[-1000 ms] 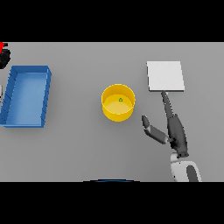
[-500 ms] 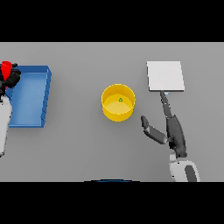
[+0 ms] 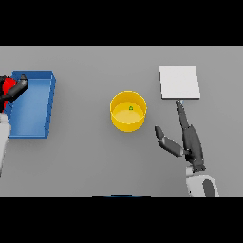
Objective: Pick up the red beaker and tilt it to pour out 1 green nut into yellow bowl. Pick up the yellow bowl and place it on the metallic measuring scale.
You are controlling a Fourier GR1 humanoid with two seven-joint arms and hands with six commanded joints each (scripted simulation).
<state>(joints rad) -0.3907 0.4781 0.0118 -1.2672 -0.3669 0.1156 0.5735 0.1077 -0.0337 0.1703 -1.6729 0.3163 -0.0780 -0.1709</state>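
Reaching across the table, my right hand [image 3: 191,142] lay flat with fingers straight toward 12 o'clock and thumb splayed toward 10; it held nothing. Its fingertips were just short of the scale [image 3: 179,82], a pale square plate at 12 o'clock from the hand. At about 10 o'clock from the hand, near but apart from the thumb, stood the bowl [image 3: 128,111], upright on the table [image 3: 95,161]. One small green nut [image 3: 131,108] sat inside it, so I judged the pouring step done.

My left hand [image 3: 14,90] showed at the far 9 o'clock edge of the view, its dark fingers curled round the beaker [image 3: 6,86], of which only a red patch was visible. Hand and beaker were over the 9 o'clock rim of the blue tray [image 3: 33,105], well apart from the bowl. I could not tell whether the beaker was resting on anything.

What was left, as I read it, was the second half: the bowl had not been lifted and the scale carried nothing. The right hand looked best placed to take the bowl, needing to shift toward 10 o'clock, close round its wall, and carry it to the scale without tipping the nut out.
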